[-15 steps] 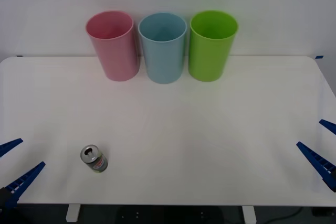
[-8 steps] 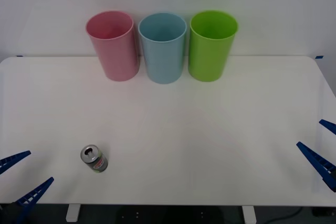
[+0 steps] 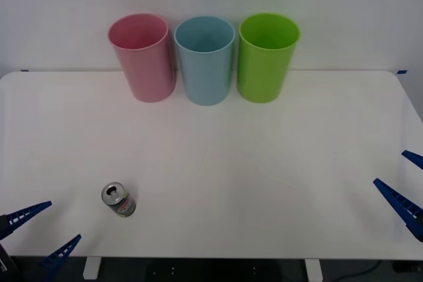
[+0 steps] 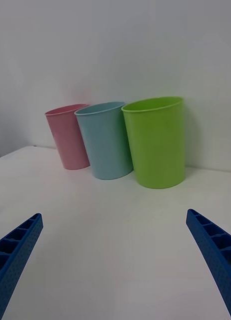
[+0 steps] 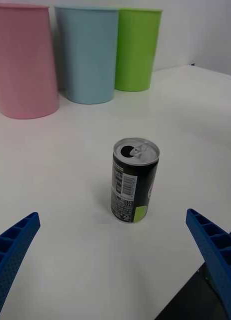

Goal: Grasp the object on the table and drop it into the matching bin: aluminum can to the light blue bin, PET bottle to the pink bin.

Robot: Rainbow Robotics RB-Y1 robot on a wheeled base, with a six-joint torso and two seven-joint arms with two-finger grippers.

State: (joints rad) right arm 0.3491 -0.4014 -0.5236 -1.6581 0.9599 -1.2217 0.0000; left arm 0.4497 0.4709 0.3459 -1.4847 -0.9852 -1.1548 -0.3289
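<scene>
so the left tool (image 3: 36,234) is swinging in along the near-left edge of the table (image 3: 277,163), fingers spread wide, and over the last second it's been creeping toward the aluminum can (image 3: 119,200), which isn't budging. the can is standing upright on the near-left part of the table, tab side up, well apart from the bins. from the left wrist view it's sitting between the two blue fingers (image 5: 13,250) but still ahead of them, nothing touching it yet. i'm guessing this is the approach for the grab, so the task is barely getting going

the right tool (image 3: 406,186) is just hanging out at the near-right edge, also wide open, holding nothing

the pink bin (image 3: 141,57), light blue bin (image 3: 205,61) and a lime green bin (image 3: 266,57) are lining up along the far edge. the blue one is sandwiched in the middle, so the drop is probably needing decent aim. nothing is sitting between tool and can
</scene>
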